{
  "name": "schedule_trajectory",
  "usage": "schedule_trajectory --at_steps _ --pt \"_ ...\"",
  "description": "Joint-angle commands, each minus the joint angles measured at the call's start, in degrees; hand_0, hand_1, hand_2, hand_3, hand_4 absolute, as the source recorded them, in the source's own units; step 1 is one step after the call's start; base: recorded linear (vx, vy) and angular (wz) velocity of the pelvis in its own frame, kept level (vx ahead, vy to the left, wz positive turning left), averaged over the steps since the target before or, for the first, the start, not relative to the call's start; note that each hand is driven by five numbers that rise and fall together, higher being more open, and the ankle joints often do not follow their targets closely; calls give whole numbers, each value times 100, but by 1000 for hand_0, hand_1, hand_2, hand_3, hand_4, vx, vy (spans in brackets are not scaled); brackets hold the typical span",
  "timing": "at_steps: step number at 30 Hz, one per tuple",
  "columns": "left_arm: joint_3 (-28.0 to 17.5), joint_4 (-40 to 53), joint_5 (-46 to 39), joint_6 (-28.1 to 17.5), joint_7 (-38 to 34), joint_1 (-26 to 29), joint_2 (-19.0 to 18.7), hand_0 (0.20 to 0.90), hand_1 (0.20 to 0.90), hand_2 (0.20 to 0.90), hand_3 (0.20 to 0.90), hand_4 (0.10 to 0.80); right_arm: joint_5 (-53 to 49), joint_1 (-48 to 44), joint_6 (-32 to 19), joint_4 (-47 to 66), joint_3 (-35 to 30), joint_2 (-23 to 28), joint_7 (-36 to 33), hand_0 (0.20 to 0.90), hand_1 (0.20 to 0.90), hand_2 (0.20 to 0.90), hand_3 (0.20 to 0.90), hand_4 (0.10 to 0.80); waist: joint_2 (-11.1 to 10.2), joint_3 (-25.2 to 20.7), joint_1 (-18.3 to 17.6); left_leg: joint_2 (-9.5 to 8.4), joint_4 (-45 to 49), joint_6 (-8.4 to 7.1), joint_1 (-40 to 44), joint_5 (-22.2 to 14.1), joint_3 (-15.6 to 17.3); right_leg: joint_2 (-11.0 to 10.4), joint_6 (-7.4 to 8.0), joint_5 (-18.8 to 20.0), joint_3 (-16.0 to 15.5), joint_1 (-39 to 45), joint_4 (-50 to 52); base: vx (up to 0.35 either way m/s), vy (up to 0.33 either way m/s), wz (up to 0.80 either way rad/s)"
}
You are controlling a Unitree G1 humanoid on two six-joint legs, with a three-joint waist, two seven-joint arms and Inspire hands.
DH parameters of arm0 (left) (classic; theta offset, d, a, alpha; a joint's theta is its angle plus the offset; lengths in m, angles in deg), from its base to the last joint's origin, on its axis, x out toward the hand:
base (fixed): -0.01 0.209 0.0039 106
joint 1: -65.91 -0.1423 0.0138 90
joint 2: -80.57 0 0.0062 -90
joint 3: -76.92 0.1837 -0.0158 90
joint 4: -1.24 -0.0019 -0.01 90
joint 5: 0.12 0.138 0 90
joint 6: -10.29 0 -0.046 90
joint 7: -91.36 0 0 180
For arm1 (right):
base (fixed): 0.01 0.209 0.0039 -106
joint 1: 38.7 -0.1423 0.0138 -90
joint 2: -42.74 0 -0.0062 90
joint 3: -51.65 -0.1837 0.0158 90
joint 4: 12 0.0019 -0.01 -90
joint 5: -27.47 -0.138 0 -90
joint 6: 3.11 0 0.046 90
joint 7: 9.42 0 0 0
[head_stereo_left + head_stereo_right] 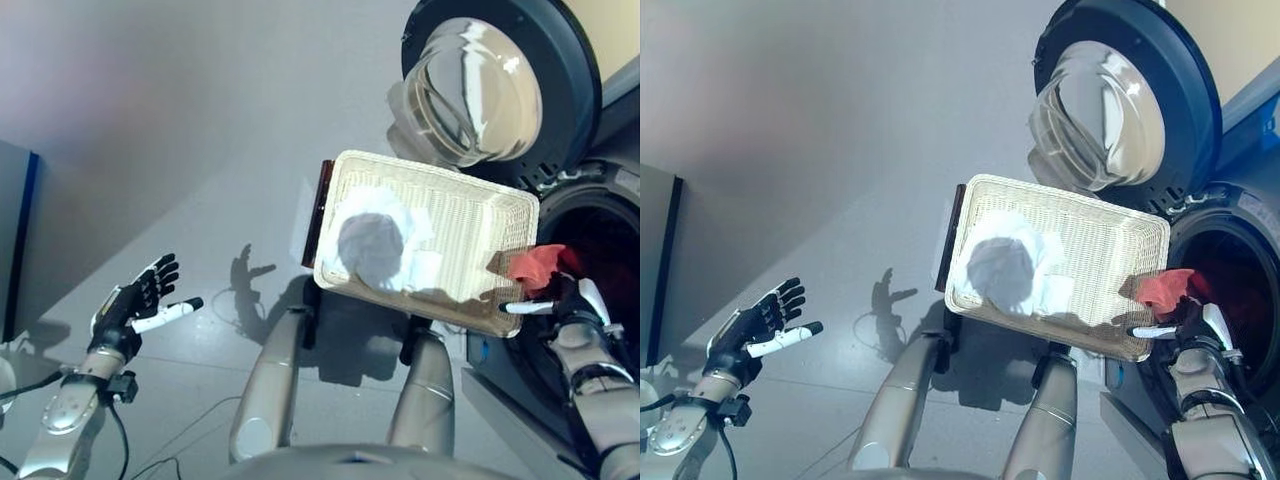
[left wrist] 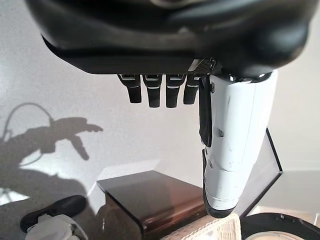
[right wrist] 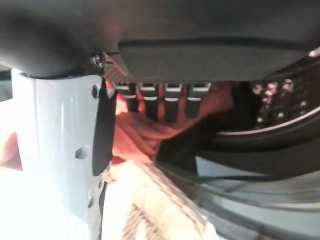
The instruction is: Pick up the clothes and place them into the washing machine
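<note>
A red cloth [image 1: 535,265] hangs between the right corner of the white wicker basket [image 1: 480,225] and the dark mouth of the washing machine drum [image 1: 605,235]. My right hand [image 1: 563,300] is open beside it, with the white-covered thumb [image 1: 525,307] pointing toward the basket. A crumpled white cloth [image 1: 378,245] lies in the basket's left half. Far off at the lower left, my left hand [image 1: 140,295] hangs open over the floor, holding nothing.
The washer's round door [image 1: 480,80] stands swung open above the basket, its glass bowl facing out. The basket rests on a dark brown stand [image 1: 322,215]. A grey cabinet edge [image 1: 15,230] stands at the far left on the grey floor.
</note>
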Motion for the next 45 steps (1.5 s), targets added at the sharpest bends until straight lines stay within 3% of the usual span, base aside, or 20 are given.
schedule_trajectory --at_steps 1,2,4,6,13,18,20,23,28,34,37,38,45 --pt "-667 291 -142 -541 -188 -372 -218 900 900 900 900 800 344 68 -164 74 -14 675 -651 900 900 900 900 800 28 -428 12 163 -679 -404 -166 398 -132 -87 -46 517 76 -261 -484 -123 22 -7" --pt "-641 312 -130 -580 -223 -357 -215 900 900 900 900 800 403 -44 -117 20 -50 664 -806 900 900 900 900 800 47 -396 19 156 -736 -366 -241 594 -102 -103 -80 717 57 -323 -571 -131 21 -5" --pt "-524 351 -110 -629 -307 -347 -207 900 900 900 900 800 538 -289 27 -213 -91 565 -1108 900 900 900 900 800 83 -373 46 161 -754 -354 -270 604 -90 -121 -68 735 46 -329 -600 -74 21 -6" --pt "-450 434 -92 -614 -312 -381 -212 900 900 900 900 800 634 -427 144 -425 -41 425 -1204 900 900 900 900 800 111 -390 79 170 -739 -383 -197 421 -115 -118 -24 544 45 -272 -536 95 -3 -5" --pt "-220 566 -120 -647 -421 -314 -128 900 900 900 900 800 1056 -743 538 -948 251 -213 -1718 900 900 900 900 800 211 -373 192 166 -851 -388 -155 471 -129 -130 -8 526 24 -229 -590 23 1 1" --pt "-117 601 -105 -744 -499 -295 -154 900 900 900 900 800 1223 -702 457 -792 457 -505 -1743 900 900 900 900 800 243 -346 222 166 -858 -393 -141 489 -162 -122 -6 512 8 -207 -575 22 8 6" --pt "-74 690 -129 -781 -525 -275 -192 900 900 900 900 800 1354 -768 529 -786 607 -494 -1799 900 900 900 900 800 246 -309 226 166 -915 -374 -224 682 -157 -135 -47 689 -10 -295 -629 -84 18 1" --pt "-36 741 -145 -793 -546 -265 -225 900 900 900 900 800 1486 -817 656 -890 675 -451 -1855 900 900 900 900 800 255 -305 242 161 -910 -411 -171 511 -185 -147 -1 500 12 -274 -559 61 -12 -1" --pt "-14 1043 -251 -728 -535 -368 -403 900 900 900 900 800 2011 -1227 1297 -1466 906 -267 -1854 900 900 900 900 800 396 -205 364 127 -1081 -429 -233 631 -182 -169 -13 545 32 -393 -597 -4 4 1" --pt "17 1072 -236 -716 -528 -365 -371 900 900 900 900 800 2342 -1263 1490 -1361 996 59 -2012 900 900 900 900 800 466 -158 361 144 -1526 -523 -188 922 -203 -140 7 577 23 -413 -756 -1 3 4" --pt "32 1047 -210 -718 -535 -349 -314 900 900 900 900 800 2279 -1288 1458 -1254 908 138 -2204 900 900 900 900 800 462 -173 344 148 -1718 -559 -118 1027 -230 -129 13 598 -11 -378 -844 -16 -11 5" --pt "42 1035 -166 -747 -570 -330 -228 900 900 900 900 800 2074 -1227 1344 -1039 703 154 -2482 900 900 900 900 800 462 -148 321 171 -1906 -557 -98 1276 -227 -93 -21 757 -58 -390 -916 -55 -10 9" --pt "204 673 3 -848 -779 -211 -39 900 900 900 900 800 1385 -819 881 -559 75 -184 -3117 900 900 900 900 800 330 -340 223 262 -2250 -584 178 1376 -294 -51 -11 712 -193 -163 -1048 38 -25 -1"
